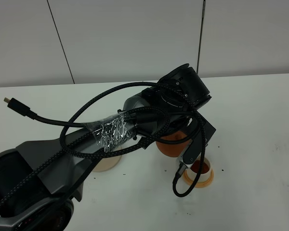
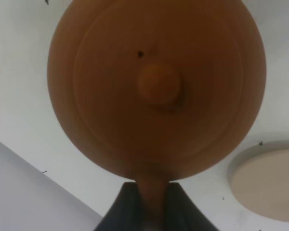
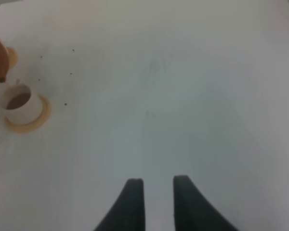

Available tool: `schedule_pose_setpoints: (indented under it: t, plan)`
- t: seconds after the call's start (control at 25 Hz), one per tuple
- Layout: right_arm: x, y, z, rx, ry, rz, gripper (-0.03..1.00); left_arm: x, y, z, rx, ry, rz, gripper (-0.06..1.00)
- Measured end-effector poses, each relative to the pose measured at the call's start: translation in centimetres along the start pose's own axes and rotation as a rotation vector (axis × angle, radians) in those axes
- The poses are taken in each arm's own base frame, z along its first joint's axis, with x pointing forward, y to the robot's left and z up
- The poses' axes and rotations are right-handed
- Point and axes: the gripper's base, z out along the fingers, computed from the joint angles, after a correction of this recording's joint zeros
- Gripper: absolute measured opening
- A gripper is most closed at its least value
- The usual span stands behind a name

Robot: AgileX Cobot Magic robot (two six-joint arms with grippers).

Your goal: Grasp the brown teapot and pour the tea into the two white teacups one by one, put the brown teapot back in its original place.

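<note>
left gripper [image 2: 151, 192] clenched on brown teapot [image 2: 156, 86] handle | right gripper [image 3: 157, 185] parted, empty | white teacup [image 3: 20, 103] just beside teapot | left arm [image 1: 135, 125], braided cable [image 1: 86, 108] hide teapot top

We found the teapot [image 1: 171, 147] between the disc coaster [image 1: 106, 165], left, and a teacup [image 1: 203, 168] standing on its small coaster [image 1: 202, 183], right.

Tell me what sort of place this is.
Likely a robotics lab bench: white table, plain panelled wall, and a tape-wrapped robot arm with loose cables holding a brown teapot.
</note>
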Motion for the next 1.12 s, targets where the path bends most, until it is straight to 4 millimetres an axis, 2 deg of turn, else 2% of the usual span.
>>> schedule_pose_setpoints:
  t: [1.12]
  plan:
    - [0.00, 0.00, 0.00, 0.000, 0.000, 0.000, 0.15, -0.25, -0.21, -0.39, 0.035, -0.062, -0.089, 0.17]
